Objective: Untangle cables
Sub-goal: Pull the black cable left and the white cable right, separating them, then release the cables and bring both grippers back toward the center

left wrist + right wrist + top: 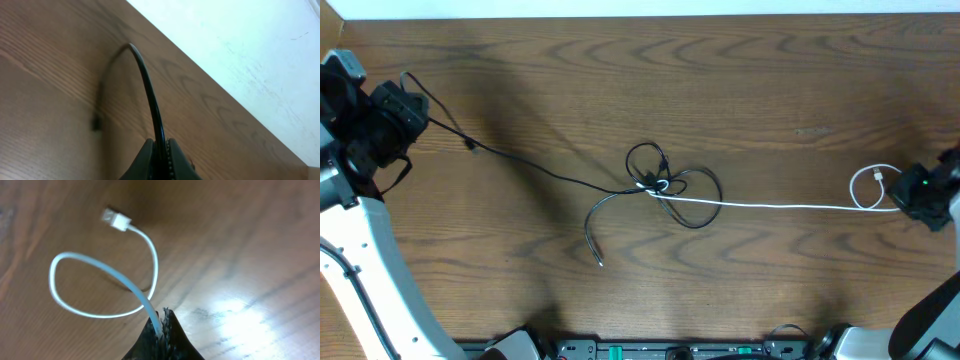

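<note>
- The wooden table (790, 90) carries the cables, stretched across it from 9 o'clock to 3 o'clock in the overhead view.
- The tangle (665, 185) sits at the middle of the table: black loops wound together with the near end of the white cable (790, 207).
- The black cable (540, 168) runs from the tangle out toward 10 o'clock, where the left gripper (412, 108) has it.
- In the left wrist view the fingers are pressed together on that black cable, which arcs up out of them, bends over and comes down to a small dark plug (97, 124) hanging in the air.
- The white cable leaves the tangle toward 3 o'clock in a nearly straight line, rising off the table, and reaches the right gripper (910, 192).
- In the right wrist view the fingers are clamped on the white cable; past them it makes one open loop, crosses itself and ends in a white plug (116, 220) lying on the wood.
- A loose grey-black end (592, 235) trails from the tangle toward 7 o'clock, free of both grippers.
</note>
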{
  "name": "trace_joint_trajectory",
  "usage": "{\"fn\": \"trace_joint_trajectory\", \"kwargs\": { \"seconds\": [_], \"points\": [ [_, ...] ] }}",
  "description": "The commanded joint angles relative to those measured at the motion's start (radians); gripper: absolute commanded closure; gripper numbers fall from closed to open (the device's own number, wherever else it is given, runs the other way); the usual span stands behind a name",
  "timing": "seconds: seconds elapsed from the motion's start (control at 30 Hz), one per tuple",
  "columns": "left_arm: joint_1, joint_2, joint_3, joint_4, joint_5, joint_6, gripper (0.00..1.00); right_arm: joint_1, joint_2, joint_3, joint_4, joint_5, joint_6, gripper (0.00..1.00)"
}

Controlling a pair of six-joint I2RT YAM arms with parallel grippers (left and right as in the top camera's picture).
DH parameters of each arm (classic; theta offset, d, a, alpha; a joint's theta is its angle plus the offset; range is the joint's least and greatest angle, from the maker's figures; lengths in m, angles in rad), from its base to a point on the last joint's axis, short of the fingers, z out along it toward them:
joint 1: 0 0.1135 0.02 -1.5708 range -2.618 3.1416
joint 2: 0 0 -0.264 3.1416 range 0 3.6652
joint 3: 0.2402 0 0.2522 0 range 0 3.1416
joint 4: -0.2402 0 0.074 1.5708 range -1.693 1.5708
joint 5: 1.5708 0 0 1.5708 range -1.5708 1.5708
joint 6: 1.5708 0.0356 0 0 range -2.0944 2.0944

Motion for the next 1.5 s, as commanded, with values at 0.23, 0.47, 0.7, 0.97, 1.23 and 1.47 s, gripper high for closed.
{"fn": "trace_joint_trajectory", "kwargs": {
  "seconds": [0.23, 0.47, 0.7, 0.97, 1.23, 1.47],
  "points": [
    [-0.095, 0.056, -0.026, -0.066, -0.009, -0.038, 0.93, -0.124, -0.014, -0.002, 0.030, -0.256, -0.018, 0.99],
    [-0.333, 0.137, -0.027, -0.151, -0.065, 0.070, 0.93, 0.013, -0.014, -0.002, 0.072, -0.516, -0.205, 0.96],
    [-0.476, 0.183, -0.027, -0.217, -0.197, 0.069, 0.93, 0.224, -0.014, -0.002, 0.065, -0.450, -0.237, 0.47],
    [-0.542, 0.194, -0.027, -0.275, -0.197, 0.069, 0.33, 0.422, -0.014, -0.002, -0.016, -0.397, -0.259, 0.21],
    [-0.541, 0.194, -0.038, -0.379, -0.198, 0.070, 0.32, 0.525, -0.014, -0.002, -0.156, 0.119, 0.051, 0.08],
    [-0.548, 0.194, -0.056, -0.414, -0.197, 0.095, 0.32, 0.525, -0.023, 0.023, -0.210, 0.203, 0.124, 0.01]
  ]
}}
